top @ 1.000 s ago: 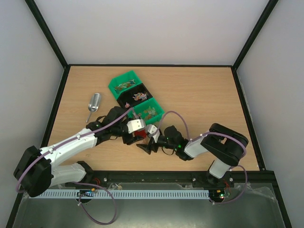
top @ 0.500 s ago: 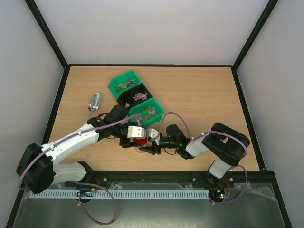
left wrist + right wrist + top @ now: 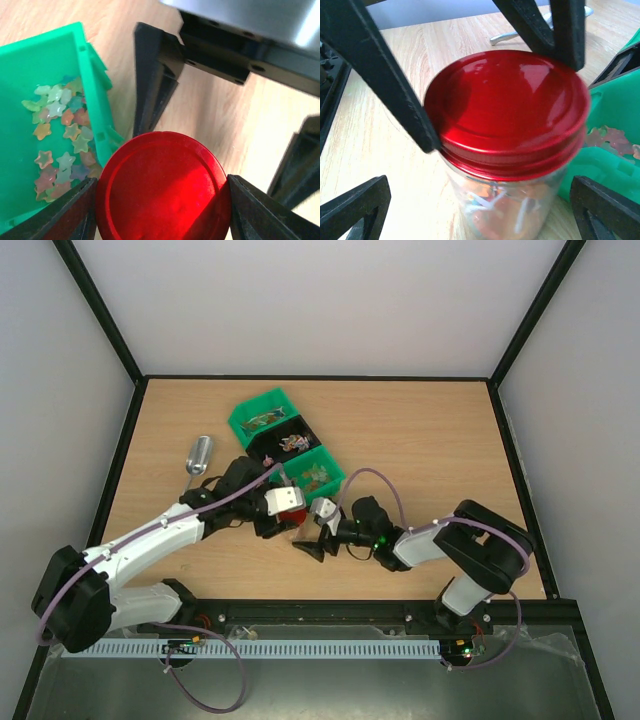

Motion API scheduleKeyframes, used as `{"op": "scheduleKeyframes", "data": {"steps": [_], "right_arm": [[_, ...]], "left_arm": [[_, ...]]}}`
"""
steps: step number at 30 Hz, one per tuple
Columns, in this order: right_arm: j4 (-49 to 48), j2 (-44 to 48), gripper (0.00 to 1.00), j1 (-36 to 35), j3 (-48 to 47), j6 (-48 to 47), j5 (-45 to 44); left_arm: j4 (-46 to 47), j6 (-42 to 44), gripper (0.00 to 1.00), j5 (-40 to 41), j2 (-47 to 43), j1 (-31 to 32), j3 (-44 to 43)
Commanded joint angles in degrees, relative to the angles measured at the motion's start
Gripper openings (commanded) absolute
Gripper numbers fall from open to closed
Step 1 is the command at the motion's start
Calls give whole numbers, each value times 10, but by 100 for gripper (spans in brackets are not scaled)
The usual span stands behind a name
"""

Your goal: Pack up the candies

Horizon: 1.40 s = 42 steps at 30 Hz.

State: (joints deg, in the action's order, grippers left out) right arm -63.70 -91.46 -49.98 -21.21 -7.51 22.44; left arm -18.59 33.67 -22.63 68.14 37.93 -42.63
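A shiny round red lid point(image 3: 162, 187) sat on top of a clear glass jar point(image 3: 510, 200). The lid was metal and smooth, with a raised ring round its edge. The left gripper point(image 3: 284, 508) was squeezed onto the lid, with one flat black finger pressed against each side of it.

The right gripper point(image 3: 313, 540) was spread wide. Its two black fingers point(image 3: 355, 210) stood low beside the jar, one on each side, and neither one touched the glass.

Some candies point(image 3: 500, 210) lay inside the jar. They showed through the glass as small orange and white bits, a little blurry.

Just beside the jar stood a green plastic bin point(image 3: 92, 100) with straight walls. More candies lay in it. These were tiny stars in soft pink, orange, yellow and pale green, and they looked a bit see-through.

From above, this green bin was the nearest in a slanted row of three touching bins. A black bin point(image 3: 290, 430) came next and another green bin point(image 3: 240, 420) was farthest. Both of those held small mixed candies too.

A silver metal scoop point(image 3: 198, 458) with a rounded bowl and thin handle lay to the left of the bins. Everything stood on a pale wooden table point(image 3: 430, 460) with fine straight lines in it.
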Motion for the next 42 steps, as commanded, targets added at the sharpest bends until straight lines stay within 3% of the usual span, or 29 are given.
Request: {"op": "scheduleKeyframes", "data": {"steps": [1,5,8,13,16,22,25,28,30,33,36,42], "right_arm": [[-19,-17,99,-22,-24,19,-65],[-43,-38,100,-47,-34,18,-139],[-57,-53,94,-52,-42,18,-170],[-68,-53,66,-56,-33,12,-178],[-68,-41,58,-55,-18,-3,-124],[-53,-24,54,-35,4,-28,68],[-25,-16,53,-18,5,-40,149],[-2,-8,57,-8,1,-48,143],[-2,-9,70,-8,-3,-44,86],[-11,-13,97,-9,-9,-18,22],[-34,-11,99,-12,-4,8,10],[-56,-40,99,-43,-18,18,-81]], "left_arm": [[70,-94,43,52,-1,-2,2],[71,-119,43,43,3,5,5],[65,-137,43,23,7,8,9],[38,-107,43,11,0,9,14],[-7,-40,44,-8,6,7,10],[-143,132,44,-102,31,5,-17],[-177,193,44,-109,28,5,-17],[-185,213,43,-110,26,5,-17],[-152,165,42,-104,18,5,-11],[-66,73,39,-67,-4,2,11],[1,-25,40,-23,-22,-3,32],[57,-122,40,14,-29,-3,42]]}}
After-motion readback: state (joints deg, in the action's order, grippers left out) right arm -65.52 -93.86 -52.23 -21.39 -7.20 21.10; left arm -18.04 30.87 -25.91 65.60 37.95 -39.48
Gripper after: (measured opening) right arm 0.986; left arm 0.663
